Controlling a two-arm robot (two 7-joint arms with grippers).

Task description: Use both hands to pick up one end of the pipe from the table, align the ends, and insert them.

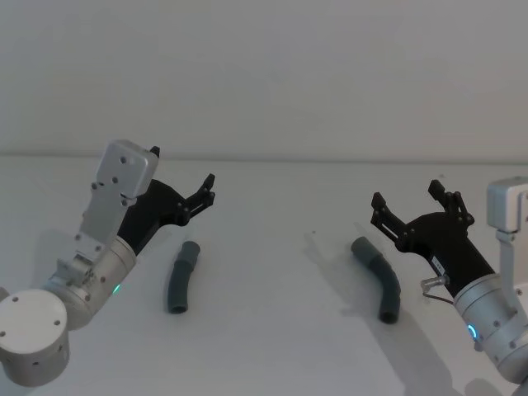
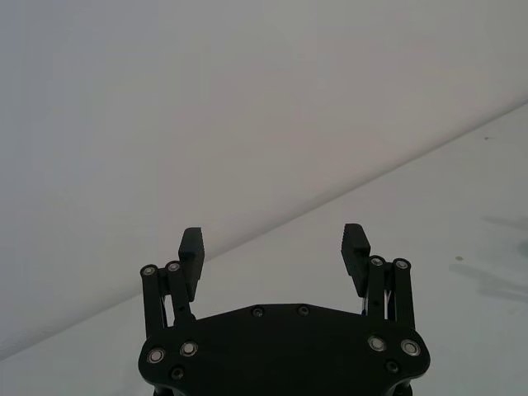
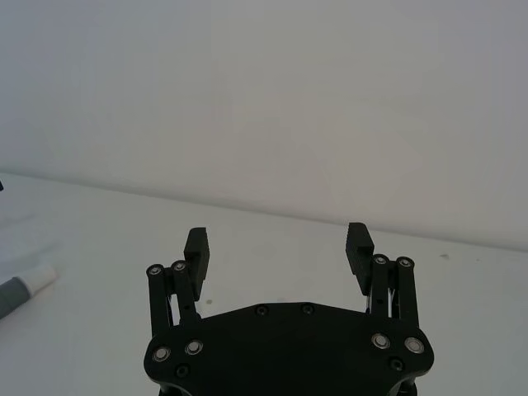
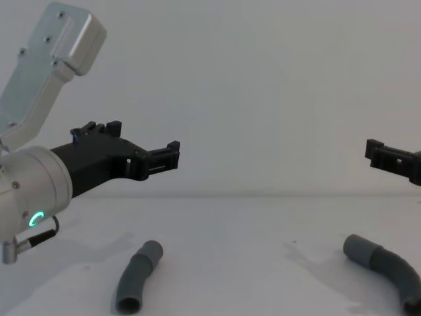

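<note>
Two curved dark grey pipe pieces lie apart on the white table [image 1: 280, 330]. One pipe piece [image 1: 181, 277] [image 4: 137, 276] is at the left and the other pipe piece [image 1: 378, 266] [image 4: 385, 263] at the right. My left gripper [image 1: 183, 169] [image 2: 273, 239] [image 4: 145, 139] hovers open above and behind the left piece, holding nothing. Beside the right piece, my right gripper [image 1: 407, 195] [image 3: 277, 239] [image 4: 388, 158] is raised, open and empty. The right wrist view catches a grey cuff with a white tip [image 3: 40, 277] at its edge.
A pale wall [image 1: 264, 74] rises behind the table's far edge. Bare table surface lies between the two pipe pieces and in front of them.
</note>
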